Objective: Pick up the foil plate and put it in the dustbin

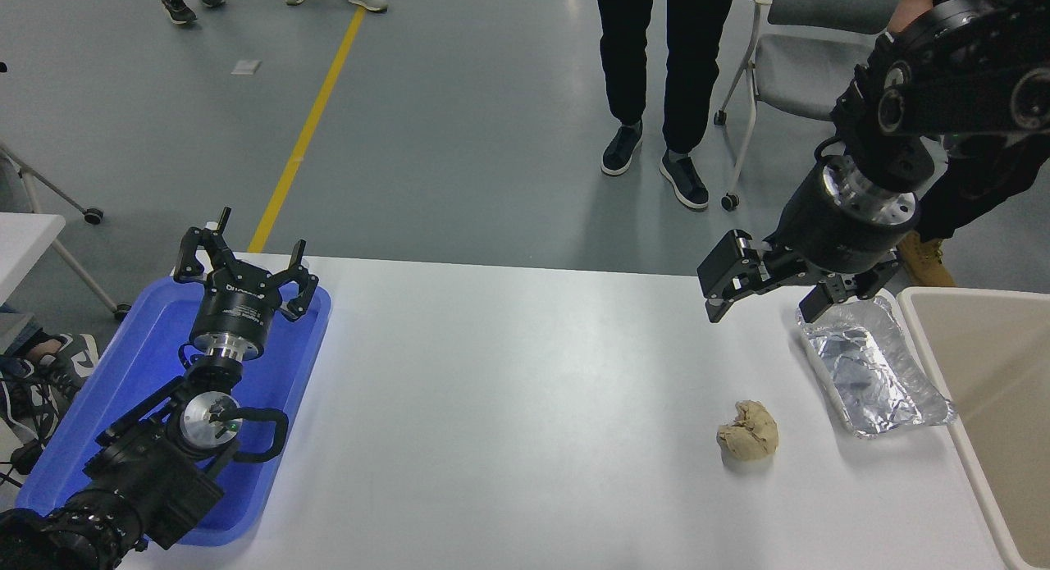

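My right gripper [763,303] is wide open and empty, hanging over the far right edge of the desk. The foil plate [874,365] sits beside the dustbin [997,389]. I'd pinch one rim gently, since foil crumples easily. Left gripper [244,273] is parked open.

The crinkled silver foil plate [871,376] lies flat and empty on the white worktop [525,406], just beside the large beige dustbin [997,389], whose open top faces upward.
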Robot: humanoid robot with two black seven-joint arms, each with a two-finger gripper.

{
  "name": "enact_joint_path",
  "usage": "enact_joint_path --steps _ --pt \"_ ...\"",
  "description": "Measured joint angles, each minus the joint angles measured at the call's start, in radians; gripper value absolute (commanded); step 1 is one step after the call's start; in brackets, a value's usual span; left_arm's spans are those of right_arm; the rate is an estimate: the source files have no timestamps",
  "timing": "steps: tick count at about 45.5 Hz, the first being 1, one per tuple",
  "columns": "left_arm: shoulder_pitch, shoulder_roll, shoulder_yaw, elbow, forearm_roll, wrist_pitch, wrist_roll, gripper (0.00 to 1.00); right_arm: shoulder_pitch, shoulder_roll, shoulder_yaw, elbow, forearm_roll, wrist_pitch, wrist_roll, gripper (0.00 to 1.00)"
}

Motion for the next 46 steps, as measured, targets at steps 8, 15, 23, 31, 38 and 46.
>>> enact_joint_path --steps 8,15,23,31,38,46 --pt "0.000 0.000 0.000 0.000 0.000 0.000 -0.001 1.00 -0.002 0.004 0.000 -0.004 0.000 0.000 0.000 1.00" --pt "0.000 0.000 0.000 0.000 0.000 0.000 -0.001 1.00 -0.004 0.006 0.004 -0.007 0.000 0.000 0.001 1.00" --pt "0.000 0.000 0.000 0.000 0.000 0.000 -0.001 1.00 -0.009 0.006 0.006 -0.014 0.000 0.000 0.001 1.00" --pt "0.000 0.000 0.000 0.000 0.000 0.000 0.000 1.00 -0.015 0.004 0.008 -0.022 0.000 0.000 0.001 1.00" --pt "0.000 0.000 0.000 0.000 0.000 0.000 0.000 1.00 -0.029 0.002 0.005 -0.042 0.000 -0.010 0.001 1.00" --pt "0.000 0.000 0.000 0.000 0.000 0.000 0.000 1.00 -0.058 -0.014 -0.002 -0.078 -0.010 -0.049 0.002 1.00"
